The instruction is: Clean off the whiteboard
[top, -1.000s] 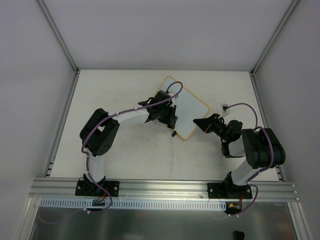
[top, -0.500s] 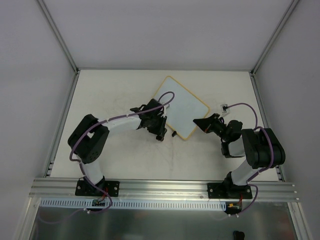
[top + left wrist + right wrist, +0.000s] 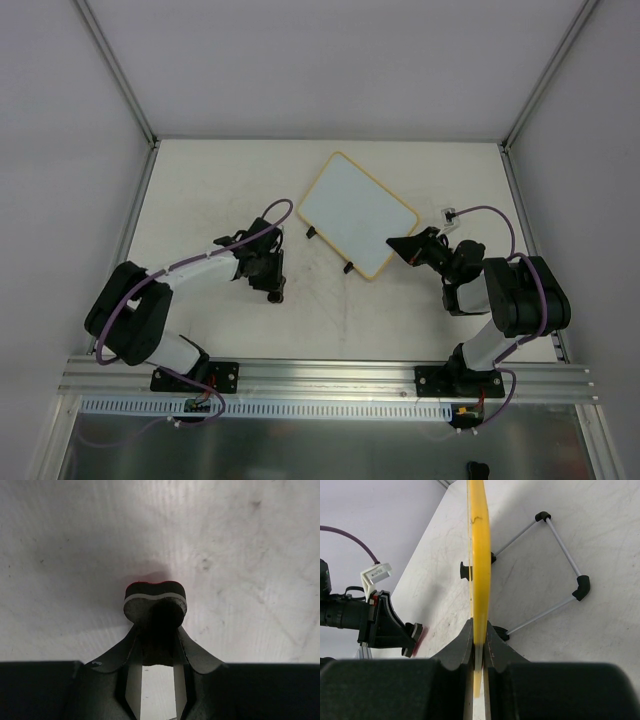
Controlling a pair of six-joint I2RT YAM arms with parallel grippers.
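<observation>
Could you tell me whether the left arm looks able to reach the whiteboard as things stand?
Probably yes: only bare table lies between the left gripper, shut on the eraser, and the whiteboard; the right gripper clamps just one edge, leaving its face free.

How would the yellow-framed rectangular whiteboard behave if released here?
Probably stiff: the yellow-framed whiteboard runs straight out of the right gripper. Likely light, held by one rim. Its thin wire stand might let it tip.

Matt table point(image 3: 220, 190); prob. glossy whiteboard point(image 3: 355, 212).
</observation>
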